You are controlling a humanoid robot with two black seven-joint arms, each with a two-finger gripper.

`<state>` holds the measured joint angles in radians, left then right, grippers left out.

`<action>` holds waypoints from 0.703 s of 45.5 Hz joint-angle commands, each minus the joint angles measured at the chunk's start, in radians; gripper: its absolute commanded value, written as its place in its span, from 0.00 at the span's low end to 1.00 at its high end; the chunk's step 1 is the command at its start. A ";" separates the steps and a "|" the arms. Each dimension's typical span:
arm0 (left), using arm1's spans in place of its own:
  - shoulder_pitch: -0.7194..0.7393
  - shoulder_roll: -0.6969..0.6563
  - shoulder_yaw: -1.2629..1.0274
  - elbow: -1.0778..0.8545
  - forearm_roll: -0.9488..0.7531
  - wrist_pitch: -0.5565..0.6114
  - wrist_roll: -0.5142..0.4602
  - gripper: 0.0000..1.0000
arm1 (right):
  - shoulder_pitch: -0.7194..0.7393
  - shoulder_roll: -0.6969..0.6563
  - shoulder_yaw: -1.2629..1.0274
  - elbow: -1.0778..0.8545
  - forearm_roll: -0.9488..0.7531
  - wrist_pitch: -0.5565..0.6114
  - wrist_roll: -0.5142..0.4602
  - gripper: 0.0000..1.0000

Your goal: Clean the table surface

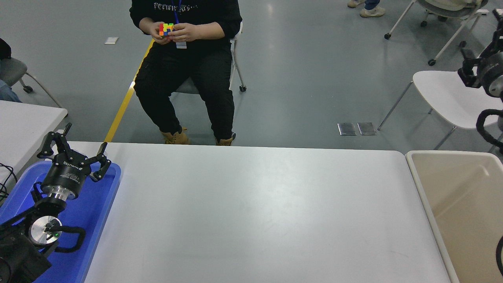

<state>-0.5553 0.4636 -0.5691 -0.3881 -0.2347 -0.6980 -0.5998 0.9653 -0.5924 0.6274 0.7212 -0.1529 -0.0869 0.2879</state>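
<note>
The table surface (251, 212) fills the middle of the view, between a blue tray (103, 204) at its left edge and a beige bin (459, 212) at its right. It looks hard, smooth and fixed, probably slick; nothing on it offers a hold, so it wants wiping, not gripping. The left gripper (74, 151) rests over the tray, fingers spread wide, holding nothing. The right gripper (481, 65) shows at the right edge, high above the bin; I cannot tell its state.
</note>
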 commanded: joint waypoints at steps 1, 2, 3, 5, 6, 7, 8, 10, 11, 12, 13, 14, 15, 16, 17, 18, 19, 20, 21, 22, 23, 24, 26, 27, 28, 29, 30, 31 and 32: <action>0.000 0.000 0.000 0.000 0.000 0.000 0.000 1.00 | -0.050 0.060 0.005 0.050 -0.010 0.003 0.013 0.98; 0.000 0.000 0.000 0.000 0.000 0.000 0.000 1.00 | -0.051 0.063 0.005 0.053 -0.010 0.003 0.022 0.98; 0.000 0.000 0.000 0.000 0.000 0.000 0.000 1.00 | -0.053 0.066 0.005 0.053 -0.010 0.003 0.031 0.98; 0.000 0.000 0.000 0.000 0.000 0.000 0.000 1.00 | -0.056 0.074 0.005 0.053 -0.010 0.003 0.054 0.98; 0.000 0.000 0.000 0.000 0.000 0.000 0.000 1.00 | -0.059 0.077 0.005 0.053 -0.010 0.003 0.065 0.98; 0.000 0.000 0.000 0.000 0.000 0.000 0.000 1.00 | -0.063 0.080 0.005 0.053 -0.010 0.003 0.076 0.98; 0.000 0.000 0.000 0.000 0.000 0.000 0.000 1.00 | -0.066 0.083 0.005 0.053 -0.010 0.003 0.085 0.98; 0.000 0.000 0.000 0.000 0.000 0.000 0.000 1.00 | -0.074 0.089 0.006 0.053 -0.010 0.003 0.103 0.98; 0.000 0.000 0.000 0.000 0.000 0.000 0.000 1.00 | -0.077 0.094 0.008 0.053 -0.010 0.001 0.111 0.98; 0.000 0.000 0.000 0.000 0.000 0.000 0.000 1.00 | -0.083 0.097 0.009 0.053 -0.010 0.001 0.122 0.98; 0.000 0.000 0.000 0.000 0.000 0.000 0.000 1.00 | -0.088 0.101 0.014 0.052 -0.010 0.001 0.129 0.98; 0.000 0.000 0.000 0.000 0.000 0.000 0.000 1.00 | -0.095 0.106 0.020 0.052 -0.010 0.000 0.140 0.98; 0.000 0.000 0.000 0.000 0.000 0.000 0.000 1.00 | -0.103 0.114 0.028 0.052 -0.010 -0.001 0.149 0.98; 0.000 0.000 0.000 0.000 0.000 0.000 0.000 1.00 | -0.112 0.120 0.038 0.050 -0.010 -0.001 0.157 0.98; 0.000 0.000 0.000 0.000 0.000 0.000 0.000 1.00 | -0.122 0.127 0.049 0.050 -0.010 -0.001 0.165 0.98; 0.000 0.000 0.000 0.000 0.000 0.000 0.000 1.00 | -0.131 0.134 0.061 0.049 -0.010 -0.001 0.171 0.98; 0.000 0.000 0.000 0.000 0.000 0.000 0.000 1.00 | -0.141 0.140 0.072 0.049 -0.010 -0.001 0.177 0.98; 0.000 0.000 0.000 0.000 0.000 0.000 0.000 1.00 | -0.151 0.146 0.081 0.047 -0.010 -0.001 0.181 0.98; 0.000 0.000 0.000 0.000 0.000 0.000 0.000 1.00 | -0.160 0.152 0.090 0.047 -0.010 -0.001 0.185 0.98; 0.000 0.001 0.000 0.000 0.000 0.000 0.000 1.00 | -0.169 0.158 0.098 0.046 -0.010 -0.001 0.188 0.98; 0.000 0.000 0.000 0.000 0.000 0.000 0.000 1.00 | -0.177 0.163 0.104 0.044 -0.010 -0.001 0.191 0.98; 0.000 0.001 0.000 0.000 0.000 0.000 0.000 1.00 | -0.186 0.169 0.109 0.043 -0.010 -0.001 0.194 0.98; 0.000 0.001 0.000 0.000 0.000 0.000 0.000 1.00 | -0.203 0.177 0.117 0.043 -0.010 -0.002 0.200 0.98; 0.000 0.001 0.000 0.000 0.000 0.000 0.000 1.00 | -0.211 0.180 0.120 0.043 -0.010 -0.001 0.203 0.98; 0.000 0.000 0.000 0.000 0.000 0.000 0.000 1.00 | -0.218 0.184 0.121 0.043 -0.010 -0.002 0.208 0.98; 0.000 0.001 0.000 0.000 0.000 0.000 0.000 1.00 | -0.227 0.187 0.121 0.043 -0.010 -0.002 0.211 0.98; 0.000 0.000 0.000 0.000 0.000 0.000 0.000 1.00 | -0.234 0.192 0.121 0.043 -0.010 -0.002 0.215 0.98; 0.000 0.000 0.000 0.000 0.000 0.000 0.000 1.00 | -0.240 0.195 0.121 0.043 -0.010 -0.002 0.220 0.98; 0.000 0.000 0.000 0.000 0.000 0.000 0.000 1.00 | -0.246 0.198 0.121 0.043 -0.010 -0.002 0.224 0.98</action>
<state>-0.5553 0.4635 -0.5691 -0.3881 -0.2347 -0.6980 -0.5998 0.7988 -0.4418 0.7131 0.7656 -0.1622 -0.0876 0.4610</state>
